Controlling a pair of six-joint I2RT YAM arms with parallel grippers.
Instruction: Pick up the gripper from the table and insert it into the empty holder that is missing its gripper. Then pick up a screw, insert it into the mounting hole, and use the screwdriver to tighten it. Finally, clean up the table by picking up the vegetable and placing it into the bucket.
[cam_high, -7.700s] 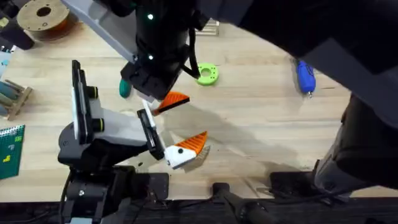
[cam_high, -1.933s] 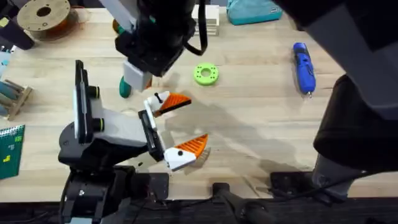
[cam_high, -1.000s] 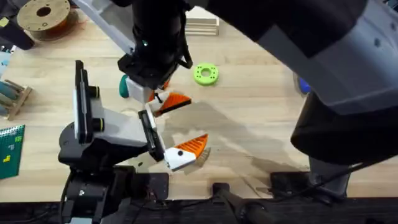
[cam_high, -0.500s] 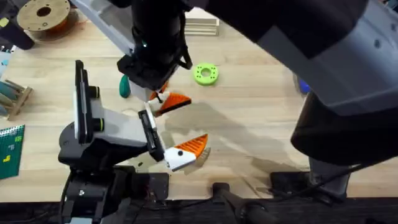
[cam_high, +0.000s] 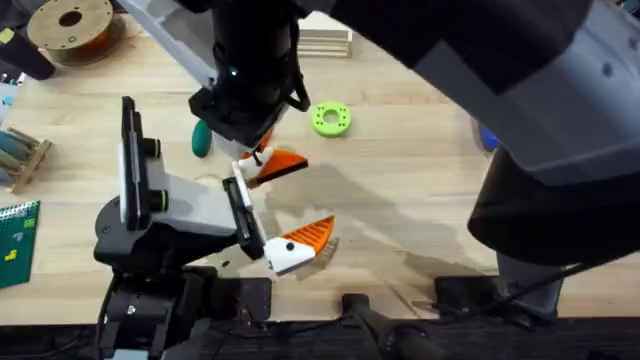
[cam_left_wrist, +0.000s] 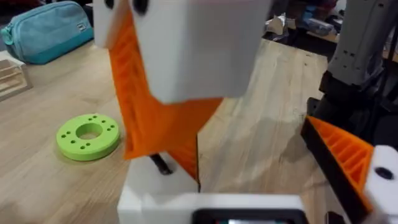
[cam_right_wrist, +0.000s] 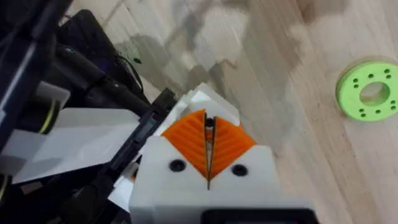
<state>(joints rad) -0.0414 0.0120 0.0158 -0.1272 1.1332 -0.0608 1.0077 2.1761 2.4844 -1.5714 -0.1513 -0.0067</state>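
Gripper (cam_high: 283, 163) by green ring (cam_high: 331, 119), vegetable (cam_high: 201, 139) near

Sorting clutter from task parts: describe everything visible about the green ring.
The ring is a bright green flat disc that looks like plastic. It has a round centre hole and small holes dotted around its face. It lies flat on the table, beyond the arms' orange tips, and nothing touches it.

We see the table (cam_high: 420, 200) as matt, grained wood, the gripper (cam_high: 283, 163) as ribbed orange plastic, the holder (cam_left_wrist: 205, 50) as smooth white plastic, and the green disc (cam_high: 331, 119) as matt plastic.
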